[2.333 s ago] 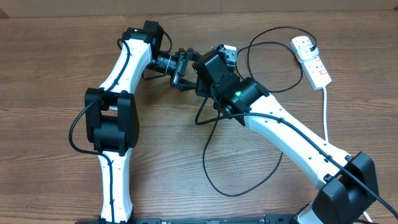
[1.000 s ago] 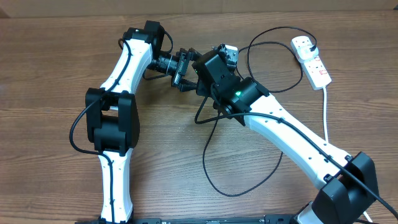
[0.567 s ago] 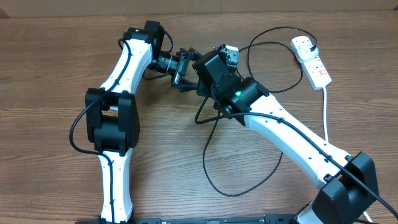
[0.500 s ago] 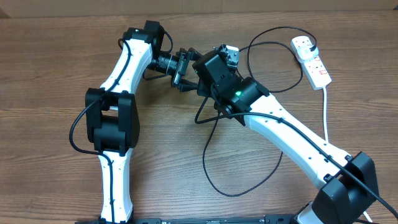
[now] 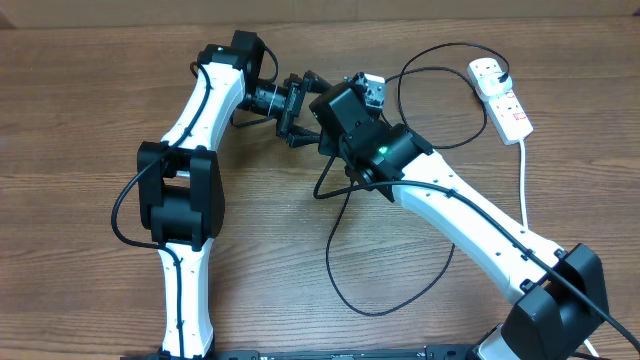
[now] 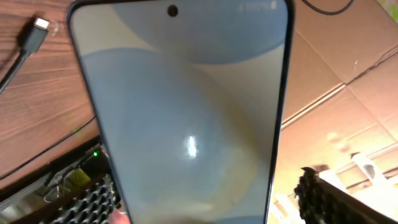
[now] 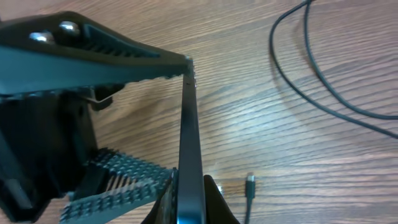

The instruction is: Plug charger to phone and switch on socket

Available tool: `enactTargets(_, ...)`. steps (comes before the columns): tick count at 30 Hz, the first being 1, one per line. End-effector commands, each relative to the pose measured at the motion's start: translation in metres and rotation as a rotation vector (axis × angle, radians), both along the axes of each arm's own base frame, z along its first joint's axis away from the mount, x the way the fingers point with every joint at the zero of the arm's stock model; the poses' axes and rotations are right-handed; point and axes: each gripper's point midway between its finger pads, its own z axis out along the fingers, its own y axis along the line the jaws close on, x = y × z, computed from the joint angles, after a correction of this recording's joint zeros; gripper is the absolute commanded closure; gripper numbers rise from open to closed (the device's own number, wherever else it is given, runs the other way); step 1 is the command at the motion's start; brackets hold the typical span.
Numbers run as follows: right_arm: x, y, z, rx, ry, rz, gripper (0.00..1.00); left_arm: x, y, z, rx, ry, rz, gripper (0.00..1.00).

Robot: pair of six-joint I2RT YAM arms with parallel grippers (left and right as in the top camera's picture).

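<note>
Overhead, the near part of the table (image 5: 80, 120) carries a wide loop of the charger (image 5: 329, 262), its thin black cable curling in front of the two arms. Its small connector tip (image 7: 250, 182) lies loose on the wood, just beside the grip and not in the phone.

Farther in, near the middle, the two arms meet. The right end effector (image 7: 190, 210) is closed on the phone (image 7: 189, 137), pinching its thin body at one end so that it stands on edge above the table. The left end effector (image 5: 305, 108) is open, its toothed fingers (image 7: 118, 180) spread wide on either side of the phone. One finger lies close along the phone's edge and the other stands apart. From the left wrist, the light blue screen fills most of the view.

At the far right lies the socket (image 5: 505, 100), with the black cable running to its far end and a thick white cord (image 5: 524, 170) trailing toward the near side.
</note>
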Motion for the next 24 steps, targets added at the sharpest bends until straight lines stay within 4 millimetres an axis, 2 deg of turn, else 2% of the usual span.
enactTargets(1, 0.012, -0.019, 0.012, -0.052, -0.057, -0.072, 0.96, 0.007, 0.006, 0.020, -0.090, -0.122, -0.012, 0.08)
enactTargets(7, 0.019, -0.044, 0.028, -0.037, -0.042, -0.120, 0.96, 0.011, 0.034, 0.043, -0.126, -0.305, 0.001, 0.08)
enactTargets(14, 0.023, -0.070, 0.057, 0.077, -0.037, -0.144, 0.96, 0.000, 0.084, 0.097, -0.123, -0.517, 0.048, 0.07)
enactTargets(17, 0.024, -0.074, 0.062, 0.148, -0.017, -0.130, 0.96, -0.012, 0.103, 0.125, -0.115, -0.606, 0.066, 0.07)
enactTargets(21, 0.024, -0.077, 0.062, 0.214, 0.018, -0.110, 0.96, -0.040, 0.125, 0.159, -0.066, -0.734, 0.066, 0.04)
enactTargets(24, 0.025, -0.076, 0.062, 0.245, 0.031, -0.097, 0.96, -0.060, 0.142, 0.171, 0.059, -0.807, 0.042, 0.01)
